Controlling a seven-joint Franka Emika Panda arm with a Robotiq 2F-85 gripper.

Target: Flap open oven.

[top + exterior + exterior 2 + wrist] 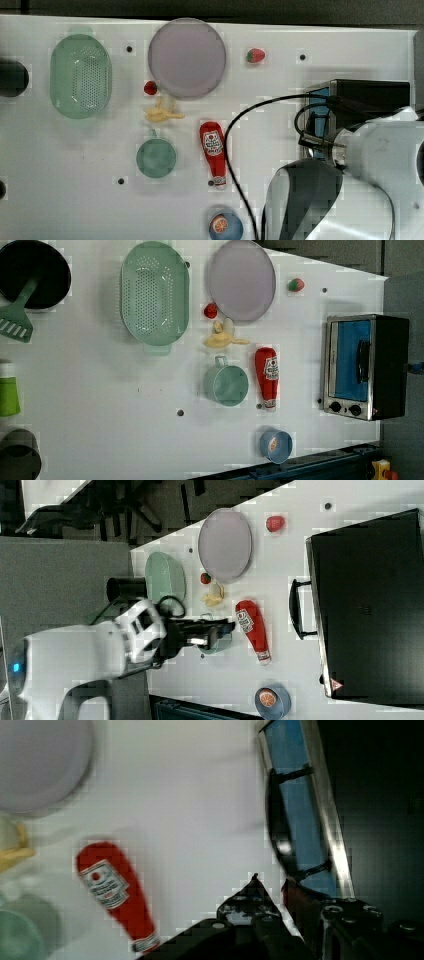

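Black oven (365, 367) door shut; claw (270, 895) well above handle, grip state unclear.

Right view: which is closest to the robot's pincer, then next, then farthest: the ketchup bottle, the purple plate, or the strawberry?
1. Ketchup bottle: just to the right view's right of the pincer.
2. Purple plate: higher up in the right view.
3. Strawberry: farthest, toward the right view's upper right, beyond the plate.

The oven (366, 366) stands shut at the left view's right, ketchup bottle (267, 376) lying nearby.
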